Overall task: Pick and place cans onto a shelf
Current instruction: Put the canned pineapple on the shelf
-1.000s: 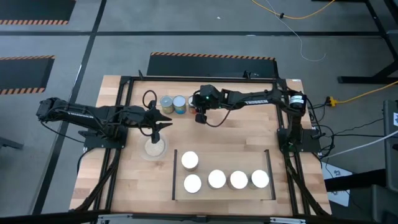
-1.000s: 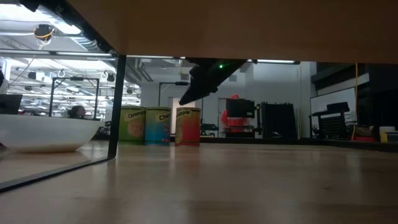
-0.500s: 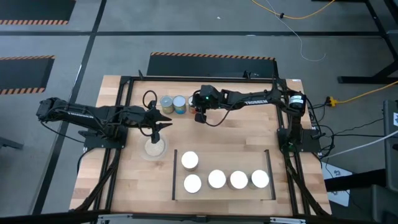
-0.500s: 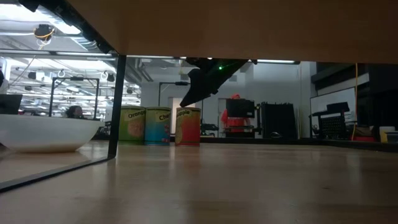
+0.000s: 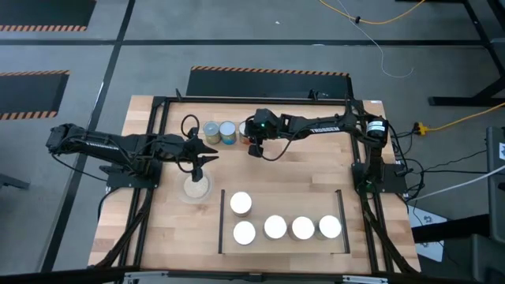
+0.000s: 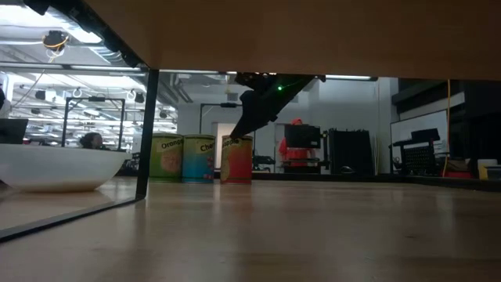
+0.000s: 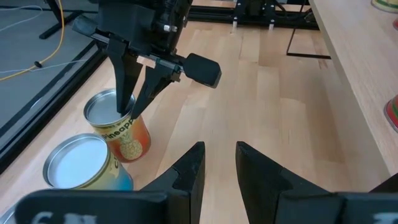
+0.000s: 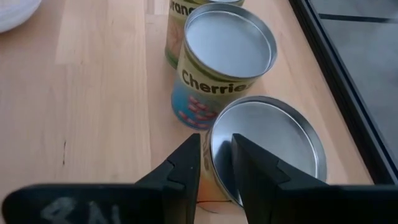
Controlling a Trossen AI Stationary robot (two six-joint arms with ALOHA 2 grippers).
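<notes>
Reaching down over the far row of cans, the right hand (image 5: pixel 253 147) has its two fingers astride the rim of the pineapple can (image 7: pixel 118 127), one finger inside the lid's edge and one outside the wall, narrowly parted and not yet clamped as far as I can tell. That can stands at the right end of a row of three, touching or just beside the cherries can (image 8: pixel 224 59), with the orange can (image 6: pixel 167 158) beyond it. To do this step well, I judge the fingers should settle lower on the rim and close squarely before lifting straight up, so the neighbouring can is not dragged.

Room is tight on the left of the gripped can, open on its right. The black frame bar (image 8: pixel 339 81) runs close along the far side. The shelf (image 5: pixel 284 207) lies near, holding five cans (image 5: pixel 275 227), with free space behind its front row. The left hand (image 5: pixel 207 155) waits over the dish (image 5: pixel 196 188), fingers narrowly apart and empty.
</notes>
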